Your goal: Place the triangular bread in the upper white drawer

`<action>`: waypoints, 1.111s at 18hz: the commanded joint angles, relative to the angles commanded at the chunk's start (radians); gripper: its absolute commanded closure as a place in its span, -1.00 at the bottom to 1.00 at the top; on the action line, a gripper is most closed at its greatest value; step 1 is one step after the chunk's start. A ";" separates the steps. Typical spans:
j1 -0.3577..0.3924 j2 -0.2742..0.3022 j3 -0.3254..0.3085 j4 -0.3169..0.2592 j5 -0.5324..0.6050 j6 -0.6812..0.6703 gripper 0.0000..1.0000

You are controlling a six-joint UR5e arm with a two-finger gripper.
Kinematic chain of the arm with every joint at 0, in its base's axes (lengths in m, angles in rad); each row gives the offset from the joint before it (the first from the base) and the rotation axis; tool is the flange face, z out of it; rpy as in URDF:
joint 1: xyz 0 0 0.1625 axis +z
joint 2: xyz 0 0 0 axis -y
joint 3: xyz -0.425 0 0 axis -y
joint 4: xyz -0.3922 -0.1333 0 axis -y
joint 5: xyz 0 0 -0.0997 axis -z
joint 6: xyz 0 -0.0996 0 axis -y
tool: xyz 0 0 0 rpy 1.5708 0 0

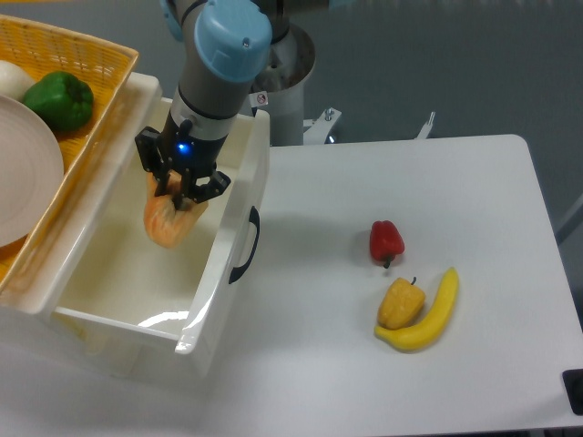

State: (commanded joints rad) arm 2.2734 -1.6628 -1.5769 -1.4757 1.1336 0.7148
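The triangular bread (167,222), a golden-orange wedge, hangs point-down inside the upper white drawer (219,273), which stands pulled open with its dark curved handle facing right. My gripper (178,197) is shut on the bread's upper end and reaches down into the drawer near its back. Whether the bread touches the drawer floor cannot be told.
A yellow woven basket (109,64) sits over the drawer's left side, holding a green pepper (59,100) and a white plate (27,173). On the white table to the right lie a red pepper (386,240), a yellow-orange pepper (401,303) and a banana (430,315).
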 joint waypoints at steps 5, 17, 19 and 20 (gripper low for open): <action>0.003 0.003 0.008 0.000 -0.005 0.000 -0.16; 0.116 0.043 0.035 0.002 -0.005 0.075 -0.39; 0.149 0.046 0.034 0.002 -0.005 0.100 -0.61; 0.159 0.046 0.032 0.003 -0.002 0.100 -0.69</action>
State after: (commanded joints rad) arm 2.4328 -1.6168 -1.5447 -1.4726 1.1320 0.8145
